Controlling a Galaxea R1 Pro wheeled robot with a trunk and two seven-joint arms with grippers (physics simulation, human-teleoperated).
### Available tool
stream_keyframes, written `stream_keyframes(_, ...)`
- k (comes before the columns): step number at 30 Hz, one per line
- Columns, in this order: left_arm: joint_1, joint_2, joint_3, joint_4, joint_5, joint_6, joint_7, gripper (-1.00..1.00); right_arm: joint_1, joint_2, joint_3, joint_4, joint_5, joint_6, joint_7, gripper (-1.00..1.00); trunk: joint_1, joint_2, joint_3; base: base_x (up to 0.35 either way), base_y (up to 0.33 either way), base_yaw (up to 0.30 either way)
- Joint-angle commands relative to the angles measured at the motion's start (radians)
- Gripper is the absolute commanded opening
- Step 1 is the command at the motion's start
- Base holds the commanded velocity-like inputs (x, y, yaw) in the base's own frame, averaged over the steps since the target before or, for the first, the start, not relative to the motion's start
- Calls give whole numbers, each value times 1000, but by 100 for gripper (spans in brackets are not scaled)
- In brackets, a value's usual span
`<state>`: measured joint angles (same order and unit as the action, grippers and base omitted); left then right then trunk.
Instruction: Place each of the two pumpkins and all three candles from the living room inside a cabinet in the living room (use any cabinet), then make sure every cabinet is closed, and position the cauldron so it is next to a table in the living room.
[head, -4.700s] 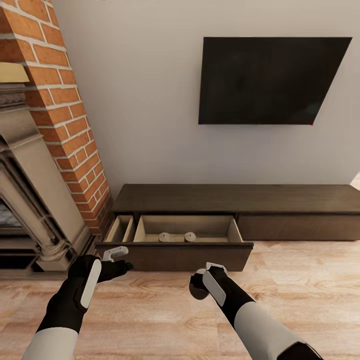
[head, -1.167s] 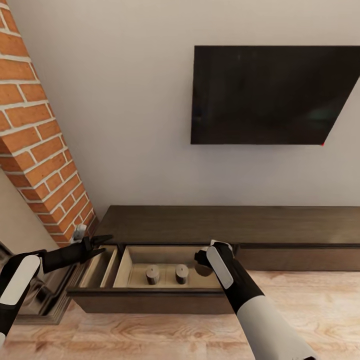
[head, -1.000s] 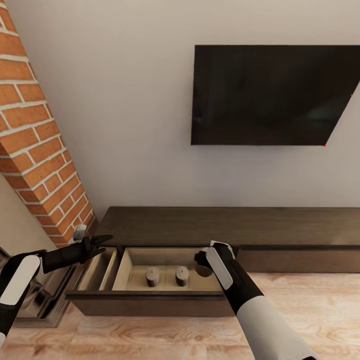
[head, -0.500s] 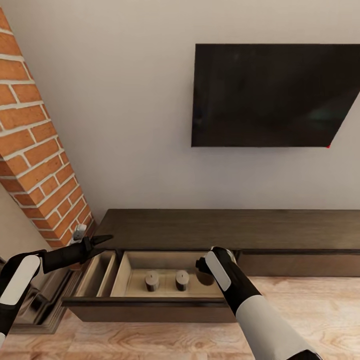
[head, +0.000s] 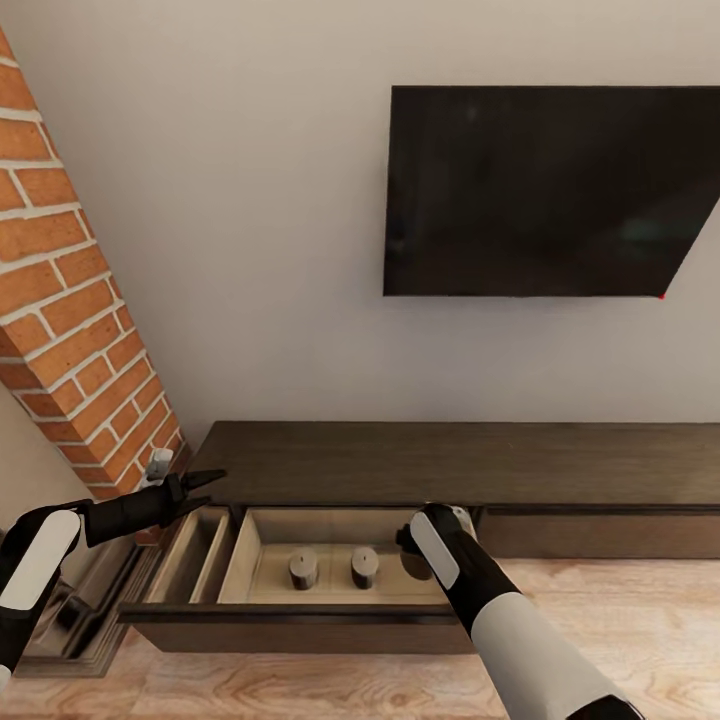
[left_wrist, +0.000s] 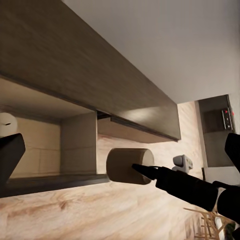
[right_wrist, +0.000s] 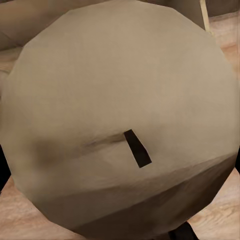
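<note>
The long dark-brown cabinet (head: 470, 462) stands against the wall with its left drawer (head: 290, 625) pulled out. Two stubby candles (head: 303, 568) (head: 364, 566) stand upright in the drawer's wide compartment. My right gripper (head: 408, 538) is shut on a third candle (right_wrist: 115, 115) and hangs over the right end of that compartment, level with its rim. The left wrist view shows this held candle (left_wrist: 124, 165) from the side. My left gripper (head: 198, 485) is open, above the drawer's left corner beside the brick column. The pumpkins, the cauldron and the table are out of view.
A brick chimney column (head: 70, 300) and the fireplace surround (head: 60, 620) lie close on the left. A dark TV (head: 545, 190) hangs on the wall above the cabinet. A narrow side compartment (head: 195, 560) sits at the drawer's left. The cabinet's right drawer (head: 600, 535) is closed. Wood floor (head: 620, 620) lies in front.
The camera has moved closer to the cabinet. My right gripper with the candle has moved over the drawer and dipped slightly toward it. The left arm rose to the left earlier and has since held still.
</note>
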<state>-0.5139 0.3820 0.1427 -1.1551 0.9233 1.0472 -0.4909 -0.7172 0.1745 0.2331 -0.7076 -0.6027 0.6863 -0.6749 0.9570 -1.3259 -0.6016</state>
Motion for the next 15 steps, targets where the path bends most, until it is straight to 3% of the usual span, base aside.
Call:
stream_keyframes(1,0,0,0,0,0,0,0,100,0,0,0,2,1,-2,0,-100,0,0,0,214,0,0)
stream_keyframes(15,0,0,0,0,0,0,0,100,-21,0,-2,65,-1,-7,2,-100,0,0,0,131,7,0)
